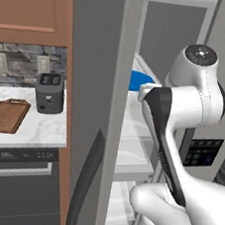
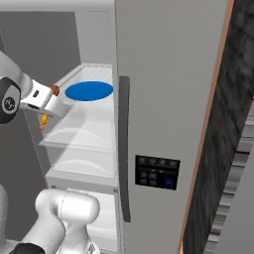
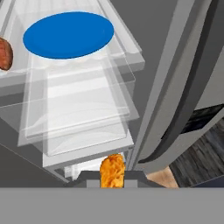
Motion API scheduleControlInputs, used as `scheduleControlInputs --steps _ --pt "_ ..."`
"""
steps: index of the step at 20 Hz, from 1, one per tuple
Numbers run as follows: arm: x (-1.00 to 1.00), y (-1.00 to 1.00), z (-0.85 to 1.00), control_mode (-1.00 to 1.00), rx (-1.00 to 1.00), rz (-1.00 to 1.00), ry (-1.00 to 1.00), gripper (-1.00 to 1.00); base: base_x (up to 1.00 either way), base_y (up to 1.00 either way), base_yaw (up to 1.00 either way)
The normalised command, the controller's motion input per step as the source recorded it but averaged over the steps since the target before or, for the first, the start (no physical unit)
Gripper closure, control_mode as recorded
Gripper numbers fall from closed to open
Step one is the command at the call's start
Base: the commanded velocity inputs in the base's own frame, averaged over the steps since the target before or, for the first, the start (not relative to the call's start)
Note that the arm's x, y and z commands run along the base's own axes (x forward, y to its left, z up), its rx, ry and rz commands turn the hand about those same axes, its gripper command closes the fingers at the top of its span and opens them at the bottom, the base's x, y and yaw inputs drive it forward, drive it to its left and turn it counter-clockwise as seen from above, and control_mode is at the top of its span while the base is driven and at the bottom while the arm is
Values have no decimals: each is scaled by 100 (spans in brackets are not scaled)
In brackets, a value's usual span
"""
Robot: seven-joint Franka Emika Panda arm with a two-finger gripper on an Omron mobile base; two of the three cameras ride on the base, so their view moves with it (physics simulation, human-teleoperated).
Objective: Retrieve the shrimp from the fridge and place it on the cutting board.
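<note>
Inside fridge (image 2: 163,59): blue dish (image 2: 89,91) on white shelf (image 2: 79,130).

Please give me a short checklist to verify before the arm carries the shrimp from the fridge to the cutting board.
1. Shrimp in the gripper: ok, it sits between the fingertips.
2. Shrimp off the shelf: ok, it hangs at the shelf's front edge.
3. Fridge door open: ok.
4. Cutting board free: ok, nothing lies on it.
5. Toaster apart from the board: ok.
6. Grip firmness: cannot tell.
</note>
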Motion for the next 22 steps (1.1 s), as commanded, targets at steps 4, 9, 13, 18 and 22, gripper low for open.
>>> scheduleControlInputs --steps 4,9,13,18,22 --pt "-33 -18 -23 -100 0 0 2 100 0 0 0" --pt "-9 -6 -17 -100 0 0 7 100 0 0 0" --pt "0 -7 -47 -100 0 0 5 100 0 0 0" --pt "0 -12 -46 -100 0 0 15 100 0 0 0" --pt "8 -19 -53 -100 0 -1 13 100 0 0 0"
